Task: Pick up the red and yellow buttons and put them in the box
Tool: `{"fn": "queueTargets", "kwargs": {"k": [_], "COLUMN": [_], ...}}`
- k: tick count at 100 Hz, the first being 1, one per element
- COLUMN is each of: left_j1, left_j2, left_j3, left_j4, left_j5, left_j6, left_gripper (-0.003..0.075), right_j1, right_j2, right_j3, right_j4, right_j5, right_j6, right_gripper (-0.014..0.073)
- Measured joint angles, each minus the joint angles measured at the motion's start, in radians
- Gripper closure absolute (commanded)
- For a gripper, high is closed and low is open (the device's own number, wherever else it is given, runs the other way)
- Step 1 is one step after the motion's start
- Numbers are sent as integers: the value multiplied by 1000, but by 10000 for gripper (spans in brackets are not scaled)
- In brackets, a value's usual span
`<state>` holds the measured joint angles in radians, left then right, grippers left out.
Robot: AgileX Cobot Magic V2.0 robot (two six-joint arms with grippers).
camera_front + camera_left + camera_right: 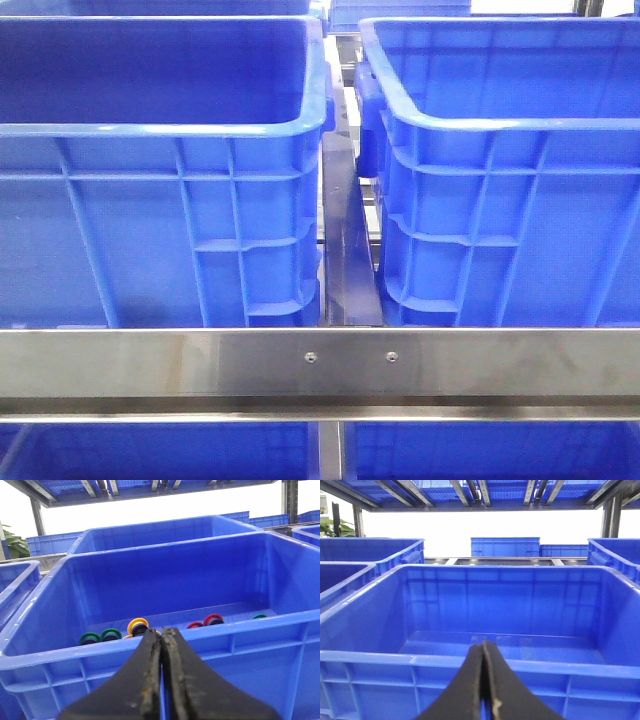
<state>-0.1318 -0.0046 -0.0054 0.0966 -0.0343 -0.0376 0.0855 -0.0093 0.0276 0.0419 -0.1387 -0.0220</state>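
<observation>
In the front view two large blue crates stand side by side behind a steel rail [320,362] with two small screws: the left crate [160,240] and the right crate [510,230]. A narrow gap with a dark metal strip [345,250] is between them. No arm appears in this view.

In the left wrist view the left gripper [162,635] is closed, its two black fingers pressed together with nothing between them. It hangs just outside the near wall of a blue crate [165,645]. On the floor of this crate lie several small round buttons: a yellow button [138,625], a red button [213,619] with a second red one [195,625] just beside it, and green buttons [100,636] toward one side.

In the right wrist view the right gripper [484,647] is also closed and holds nothing. It is in front of the box [485,662], whose floor shows no buttons.

I can read no label, brand or writing on any crate or on the rail.
</observation>
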Motion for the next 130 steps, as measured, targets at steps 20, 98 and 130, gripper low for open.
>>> {"fn": "queueTargets", "kwargs": {"k": [20, 98, 130], "left_j1": [0, 0, 0], "left_j2": [0, 277, 683], "left_j3": [0, -549, -928], "left_j4": [0, -97, -91], "left_j5": [0, 509, 781], "left_j6": [0, 0, 0], "left_gripper": [739, 739, 739], "right_j1": [0, 0, 0], "right_j2": [0, 0, 0], "right_j3": [0, 0, 0], "right_j4": [0, 0, 0], "right_j5": [0, 0, 0], "right_j6": [0, 0, 0], "right_gripper": [661, 661, 661]}}
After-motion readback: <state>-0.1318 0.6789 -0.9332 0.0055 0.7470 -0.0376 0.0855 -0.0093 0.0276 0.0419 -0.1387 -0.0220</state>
